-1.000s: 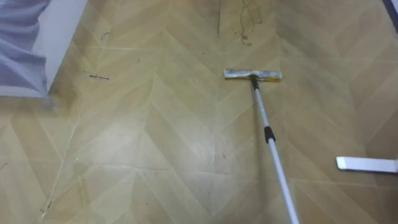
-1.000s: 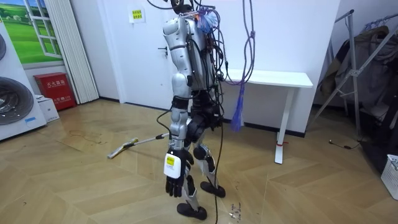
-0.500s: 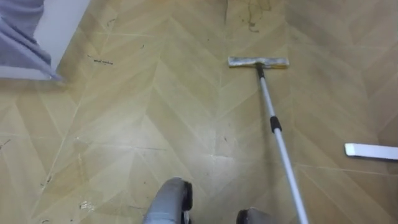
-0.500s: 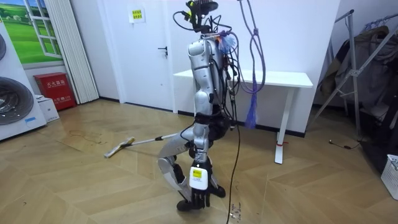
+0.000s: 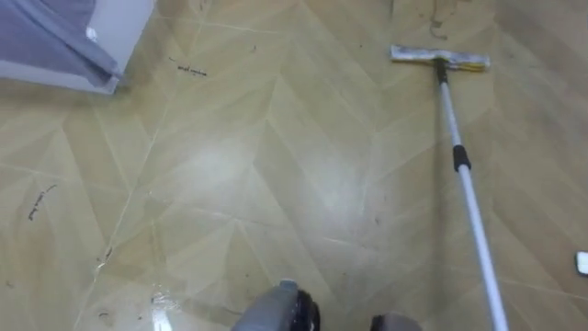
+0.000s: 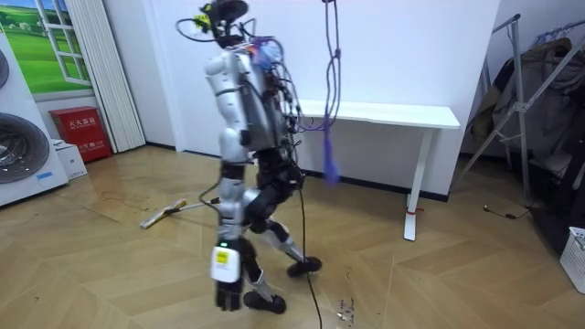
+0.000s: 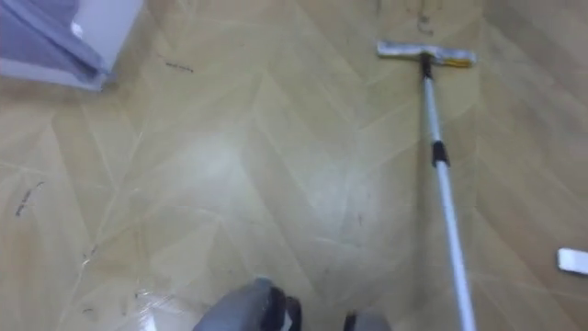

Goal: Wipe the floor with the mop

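The mop slants up from the wooden floor ahead of me and to my right. Its flat pale head (image 5: 439, 59) (image 7: 425, 53) is far up in the eye views. Its silver pole (image 5: 467, 188) (image 7: 442, 175) runs back toward me and leaves the picture at the lower right. In the room view the mop head (image 6: 151, 220) rests on the floor at the room view's left, and the pole reaches my hip and is lost behind my body. I stand mid-stride, facing the mop. My left hand (image 6: 228, 294) hangs low beside my leg with its fingers relaxed, holding nothing.
A white appliance corner with bluish cloth (image 5: 87, 37) sits at my far left. Dark stains (image 5: 432, 13) mark the floor beyond the mop head. A small white flat piece (image 5: 582, 262) lies at the right edge. A washing machine (image 6: 23, 155), white table (image 6: 393, 115) and drying rack (image 6: 530, 110) stand around.
I have stepped toward the room view's left, away from the table, and the mop head has slid that way too. The eye views have shifted, so the mop now shows further right.
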